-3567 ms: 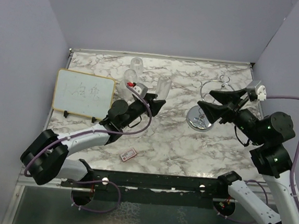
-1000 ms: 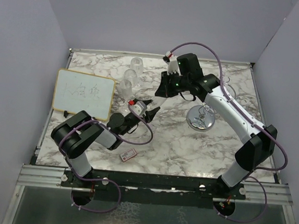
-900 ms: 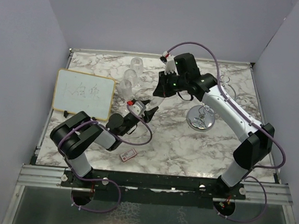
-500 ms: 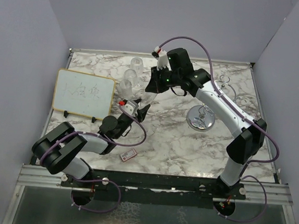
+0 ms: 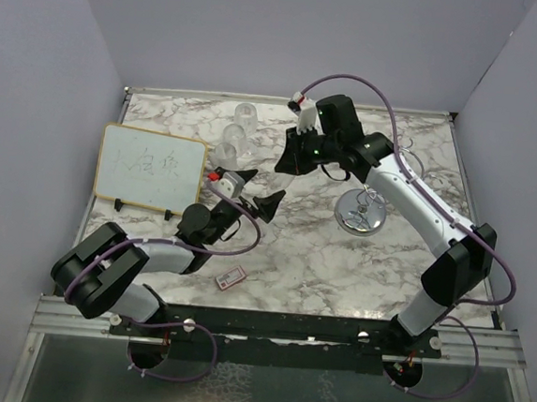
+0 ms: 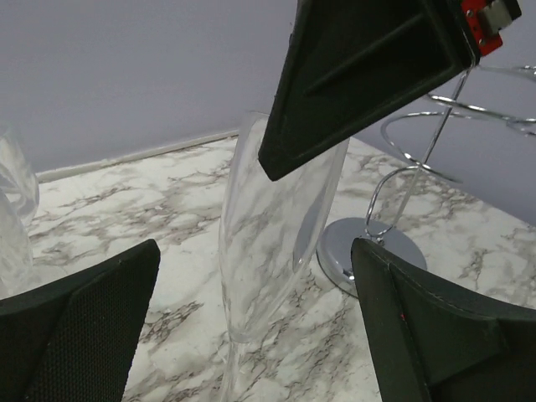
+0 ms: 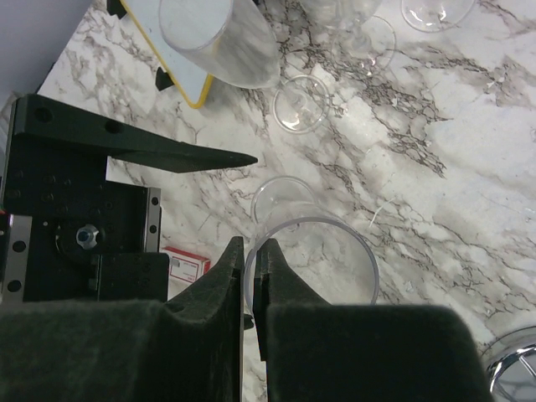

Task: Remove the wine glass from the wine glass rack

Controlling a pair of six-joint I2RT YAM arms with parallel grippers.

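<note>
Right arm (image 5: 410,199) swung back across bench (image 5: 320,253) since half second ago; wine glass rack (image 5: 360,212) stands apart. Wine glass (image 6: 276,226) off rack, upright, rim pinched by right fingers (image 7: 126,352). Left fingers (image 6: 84,327) just sprung wide, flanking bowl untouched: right alone holds glass, removal likely done.

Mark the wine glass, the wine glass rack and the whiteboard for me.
wine glass (image 6: 270,251), left wrist view, on its bowl.
wine glass rack (image 5: 352,218), top external view, on its disc base.
whiteboard (image 5: 149,165), top external view, on its white face.
</note>
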